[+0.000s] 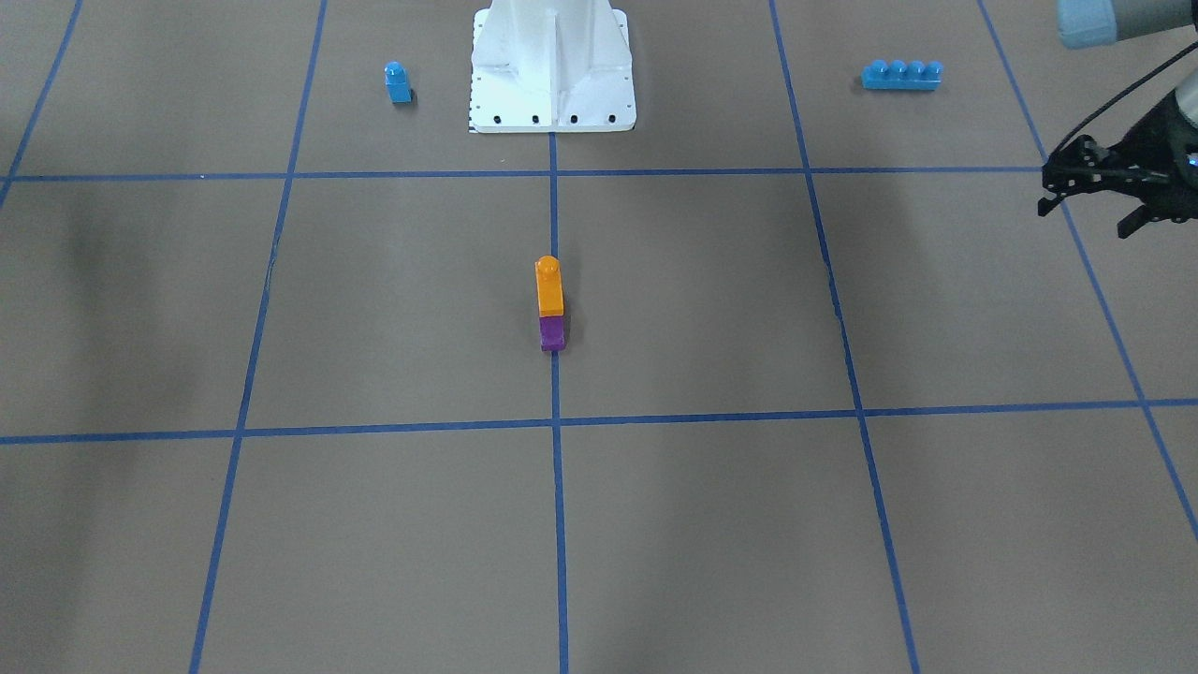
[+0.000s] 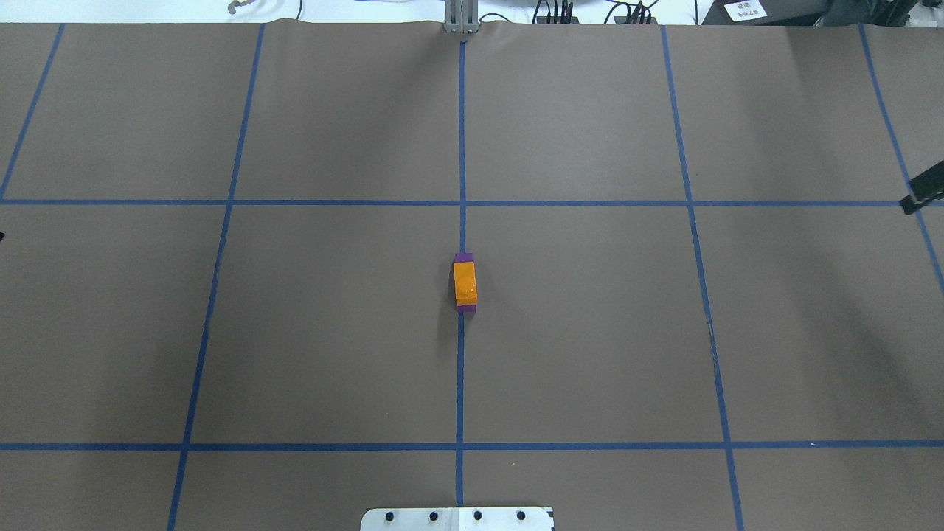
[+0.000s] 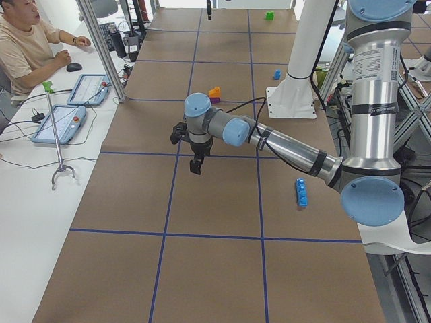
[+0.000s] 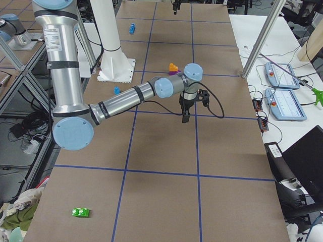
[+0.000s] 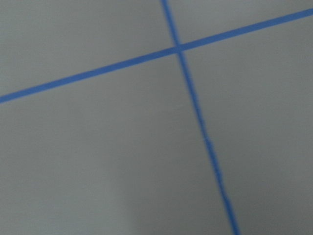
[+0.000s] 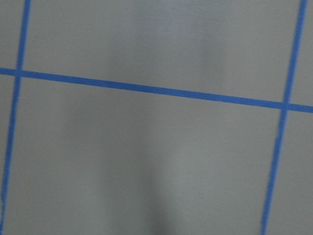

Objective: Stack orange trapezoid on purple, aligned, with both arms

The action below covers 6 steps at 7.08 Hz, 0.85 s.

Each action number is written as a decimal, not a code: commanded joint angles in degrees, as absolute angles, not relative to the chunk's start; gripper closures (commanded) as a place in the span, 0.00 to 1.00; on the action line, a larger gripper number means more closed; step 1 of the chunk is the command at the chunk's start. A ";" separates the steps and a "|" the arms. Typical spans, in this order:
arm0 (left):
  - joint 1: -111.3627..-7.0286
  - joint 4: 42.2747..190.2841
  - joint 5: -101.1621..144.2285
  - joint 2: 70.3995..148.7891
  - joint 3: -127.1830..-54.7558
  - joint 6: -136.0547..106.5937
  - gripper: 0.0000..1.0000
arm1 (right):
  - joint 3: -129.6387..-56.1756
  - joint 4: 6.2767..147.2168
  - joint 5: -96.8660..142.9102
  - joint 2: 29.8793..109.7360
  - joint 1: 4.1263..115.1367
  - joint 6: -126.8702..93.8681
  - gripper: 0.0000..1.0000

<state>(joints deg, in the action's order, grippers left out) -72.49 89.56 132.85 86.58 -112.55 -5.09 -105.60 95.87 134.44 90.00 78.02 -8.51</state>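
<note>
The orange trapezoid (image 1: 549, 285) sits on top of the purple block (image 1: 552, 334) at the table's centre, on the middle blue line. From overhead the orange (image 2: 465, 285) covers the purple (image 2: 464, 257) except for thin strips at both ends. My left gripper (image 1: 1090, 215) hangs open and empty far off to the side, well away from the stack. Only a black sliver of my right gripper (image 2: 922, 195) shows at the overhead view's right edge, but its jaws stand wide open. Both wrist views show only bare table and tape lines.
A small blue single-stud block (image 1: 398, 82) and a long blue four-stud brick (image 1: 901, 75) lie on either side of the white robot base (image 1: 552, 94). A green brick (image 4: 81, 212) lies near one table end. An operator (image 3: 27, 40) sits beside the table.
</note>
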 commanded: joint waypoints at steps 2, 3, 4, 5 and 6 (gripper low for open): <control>-78.92 88.86 133.51 84.12 -108.46 1.23 0.00 | -101.51 96.41 135.18 94.91 87.97 7.90 0.00; -79.88 88.77 133.77 83.76 -107.41 1.23 0.00 | -100.90 96.15 134.91 95.62 88.07 7.91 0.00; -82.94 89.12 135.94 83.76 -104.88 1.32 0.00 | -100.72 96.15 134.91 95.71 88.50 7.91 0.00; -83.32 89.03 136.75 83.59 -104.85 1.32 0.00 | -100.72 96.07 135.09 95.71 88.51 8.00 0.00; -83.58 89.38 136.93 82.37 -105.46 1.23 0.00 | -100.37 95.98 135.17 95.71 88.51 8.00 0.00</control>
